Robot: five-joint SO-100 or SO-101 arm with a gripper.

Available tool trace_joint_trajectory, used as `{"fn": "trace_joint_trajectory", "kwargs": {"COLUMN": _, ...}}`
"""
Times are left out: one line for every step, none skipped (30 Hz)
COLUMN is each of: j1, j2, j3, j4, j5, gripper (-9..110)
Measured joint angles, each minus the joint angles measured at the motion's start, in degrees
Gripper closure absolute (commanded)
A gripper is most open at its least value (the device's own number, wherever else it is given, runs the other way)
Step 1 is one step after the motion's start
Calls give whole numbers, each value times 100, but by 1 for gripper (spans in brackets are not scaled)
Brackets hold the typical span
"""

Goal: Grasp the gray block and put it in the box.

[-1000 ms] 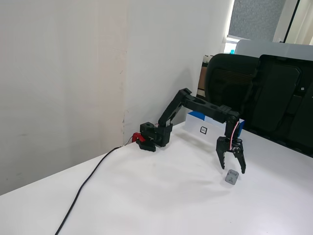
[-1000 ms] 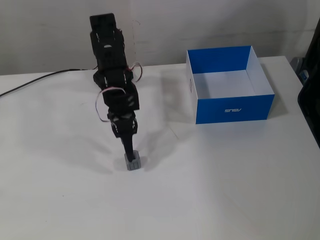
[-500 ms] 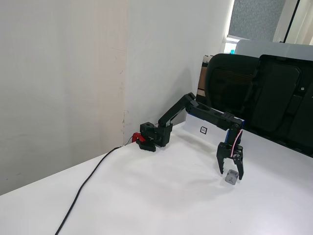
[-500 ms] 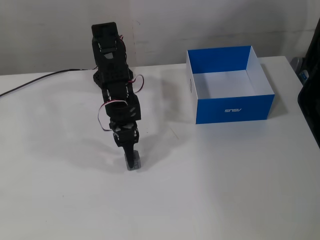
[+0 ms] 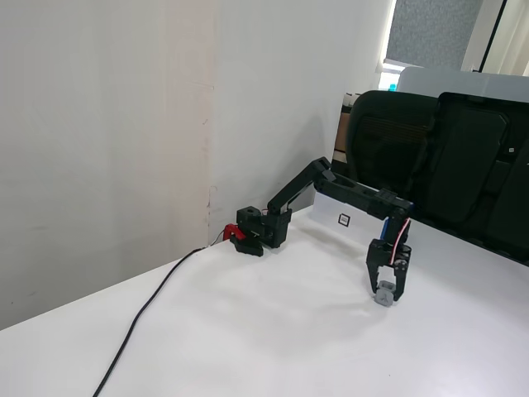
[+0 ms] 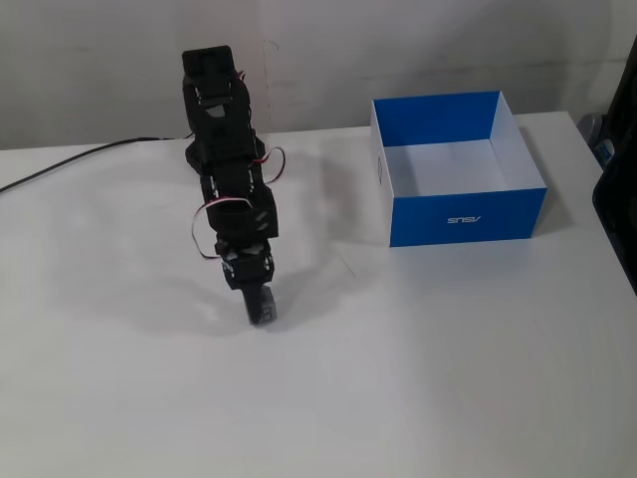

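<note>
The gray block (image 5: 384, 296) sits at table level between the fingertips of my gripper (image 5: 386, 289), which points straight down and is closed on the block's sides. In a fixed view the arm hides most of the block (image 6: 270, 311), and only a gray edge shows at the gripper (image 6: 261, 311) tip. The box (image 6: 468, 214) stands open and empty at the right, blue outside and white inside. In a fixed view only the box's white side with a black square label (image 5: 345, 219) shows behind the arm.
A black cable (image 5: 140, 318) runs from the arm's base (image 5: 260, 231) across the table toward the front left. A black office chair (image 5: 446, 165) stands behind the table's far edge. A wall lies close behind the base.
</note>
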Motion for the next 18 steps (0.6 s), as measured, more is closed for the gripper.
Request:
{"fn": "trace_joint_trajectory", "kwargs": {"j1": -35, "j2": 0, "j3": -62, "j4": 70, "j5": 0, "gripper": 101}}
{"fn": "trace_joint_trajectory", "kwargs": {"j1": -70, "j2": 0, "j3": -141, "j4": 149, "j5": 0, "gripper": 101}}
{"fn": "trace_joint_trajectory", "kwargs": {"j1": -105, "j2": 0, "j3": -237, "j4": 237, "j5": 0, "gripper": 101}}
{"fn": "trace_joint_trajectory", "kwargs": {"j1": -114, "j2": 0, "j3": -343, "j4": 360, "j5": 26, "gripper": 101}}
{"fn": "trace_joint_trajectory", "kwargs": {"j1": -114, "j2": 0, "j3": -448, "j4": 466, "j5": 35, "gripper": 101}}
{"fn": "trace_joint_trajectory", "kwargs": {"j1": -97, "j2": 0, "j3": -571, "j4": 606, "j5": 35, "gripper": 101}}
{"fn": "trace_joint_trajectory", "kwargs": {"j1": -79, "j2": 0, "j3": -694, "j4": 756, "j5": 26, "gripper": 101}}
{"fn": "trace_joint_trajectory", "kwargs": {"j1": -70, "j2": 0, "j3": -800, "j4": 888, "j5": 0, "gripper": 101}}
{"fn": "trace_joint_trajectory", "kwargs": {"j1": -62, "j2": 0, "j3": -888, "j4": 1028, "j5": 9, "gripper": 101}}
{"fn": "trace_joint_trajectory", "kwargs": {"j1": -62, "j2": 0, "j3": -949, "j4": 1143, "j5": 44, "gripper": 101}}
{"fn": "trace_joint_trajectory", "kwargs": {"j1": -79, "j2": 0, "j3": -984, "j4": 1239, "j5": 70, "gripper": 101}}
{"fn": "trace_joint_trajectory", "kwargs": {"j1": -105, "j2": 0, "j3": -1011, "j4": 1327, "j5": 88, "gripper": 101}}
{"fn": "trace_joint_trajectory", "kwargs": {"j1": -141, "j2": 0, "j3": -1011, "j4": 1389, "j5": 97, "gripper": 101}}
{"fn": "trace_joint_trajectory", "kwargs": {"j1": -176, "j2": 0, "j3": -1011, "j4": 1450, "j5": 97, "gripper": 101}}
{"fn": "trace_joint_trajectory", "kwargs": {"j1": -185, "j2": 26, "j3": -1011, "j4": 1503, "j5": 105, "gripper": 101}}
{"fn": "trace_joint_trajectory", "kwargs": {"j1": -193, "j2": 97, "j3": -1011, "j4": 1529, "j5": 132, "gripper": 101}}
{"fn": "trace_joint_trajectory", "kwargs": {"j1": -193, "j2": 202, "j3": -1002, "j4": 1556, "j5": 141, "gripper": 101}}
{"fn": "trace_joint_trajectory", "kwargs": {"j1": -176, "j2": 352, "j3": -932, "j4": 1564, "j5": 132, "gripper": 101}}
